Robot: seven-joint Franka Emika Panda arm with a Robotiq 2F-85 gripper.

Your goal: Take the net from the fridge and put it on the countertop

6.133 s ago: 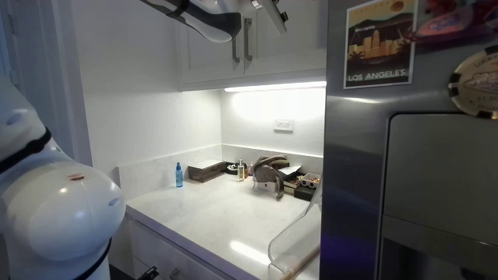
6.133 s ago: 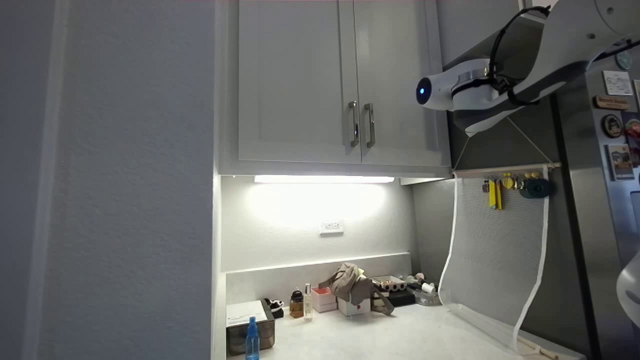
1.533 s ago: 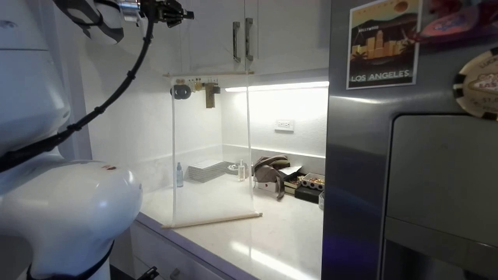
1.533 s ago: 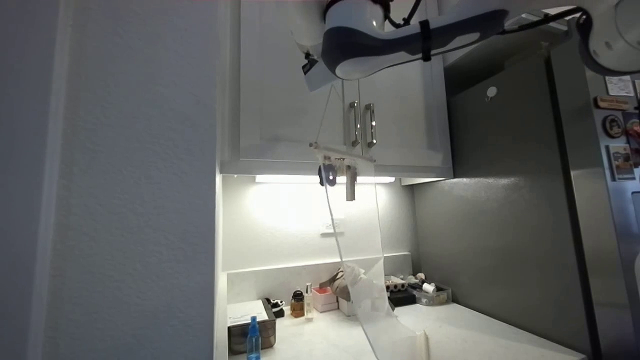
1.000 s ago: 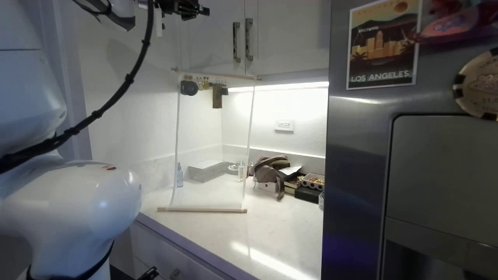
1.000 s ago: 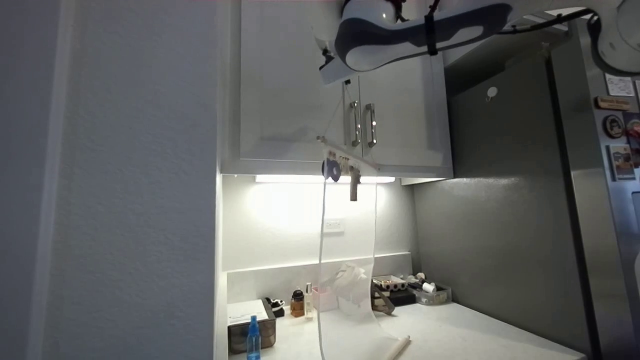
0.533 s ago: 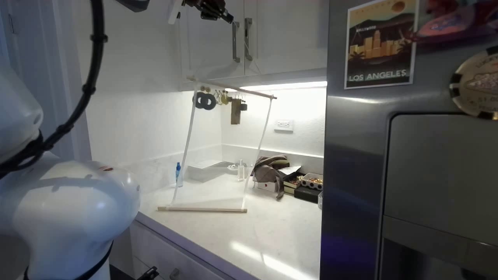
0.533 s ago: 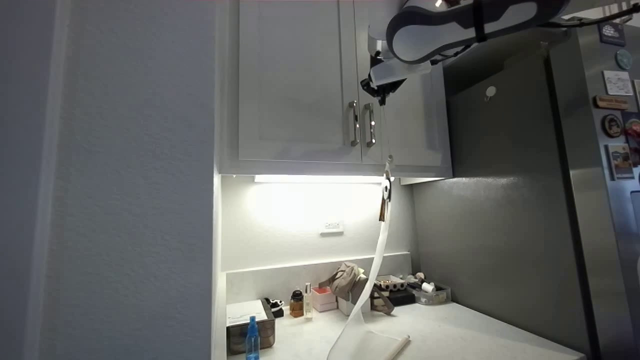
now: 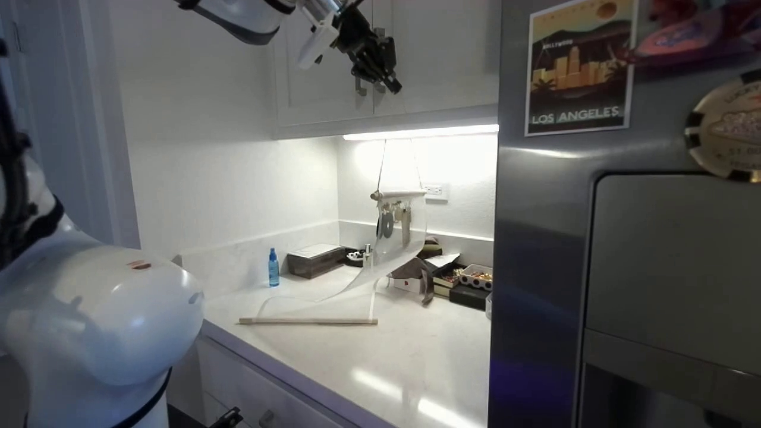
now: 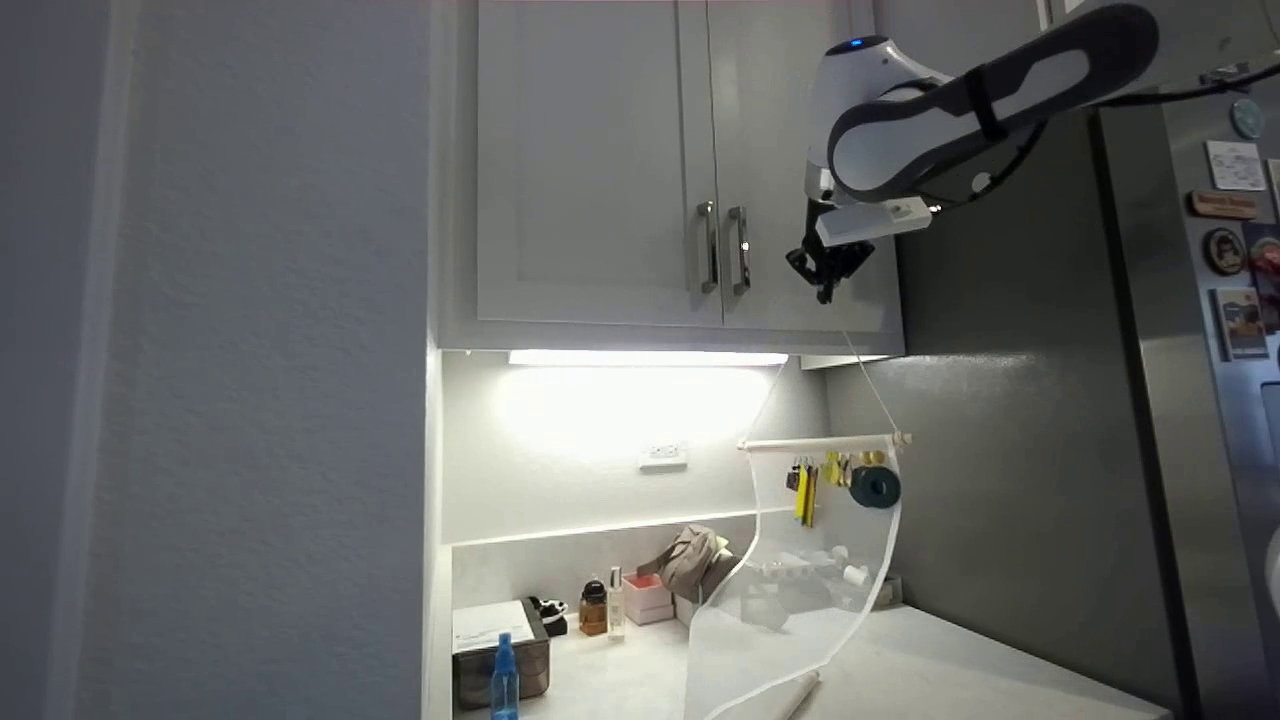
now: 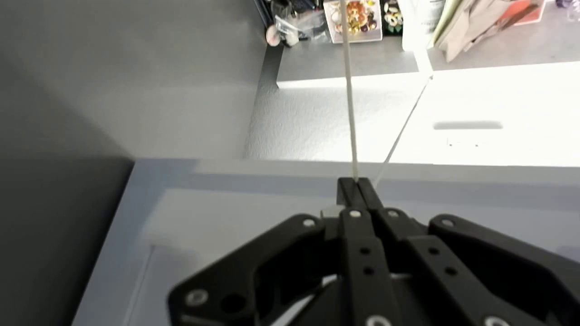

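At the left of an exterior view, the robot arm [image 9: 101, 309] is filling the lower corner, and a blue bottle [image 9: 273, 270] is standing upright on the countertop [image 9: 434, 351]. Across the middle, the net [image 9: 395, 252] is hanging from its cord [image 9: 381, 166], with its lower rod [image 9: 308, 321] lying on the countertop and pointing left to right. Its long axis is curving from there toward the upper right, up to the nearly level upper rod [image 9: 404, 194]. The gripper [image 9: 393, 87] is pointing down to the right above that rod at upper centre, well apart from it; in the wrist view its fingertips [image 11: 346, 192] are meeting and pinching the cord. At the right, the fridge [image 9: 538, 267] is carrying a poster [image 9: 579, 68] reading "HOLLYWOOD" in small letters and "LOS ANGELES" along the bottom. At the far right edge, a round magnet [image 9: 728, 128] is showing "LUCKY" above further lettering too blurred to make out.
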